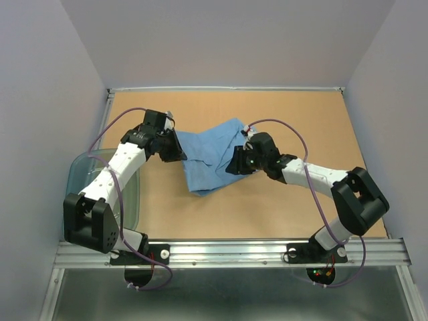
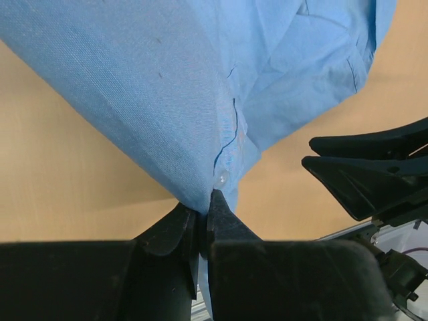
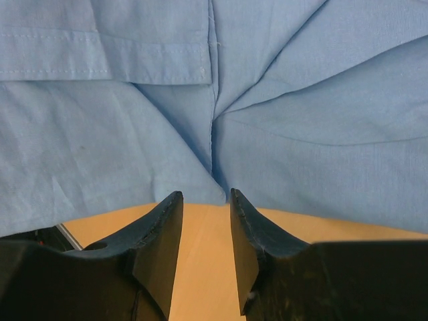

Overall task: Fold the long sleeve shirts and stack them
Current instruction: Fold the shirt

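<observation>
One blue shirt [image 1: 210, 160] is spread crumpled at the middle of the table [image 1: 281, 207], its left edge clamped in the left gripper [image 2: 204, 204], the right gripper [image 3: 204, 197] held at its right edge with jaws apart.

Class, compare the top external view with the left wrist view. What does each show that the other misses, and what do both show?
Only top external: the clear tub at the left edge of the table, and the whole crumpled outline of the shirt. Only left wrist: the left gripper shut on a shirt edge, right beside a small button. Both: the light blue shirt and the tan table.
</observation>
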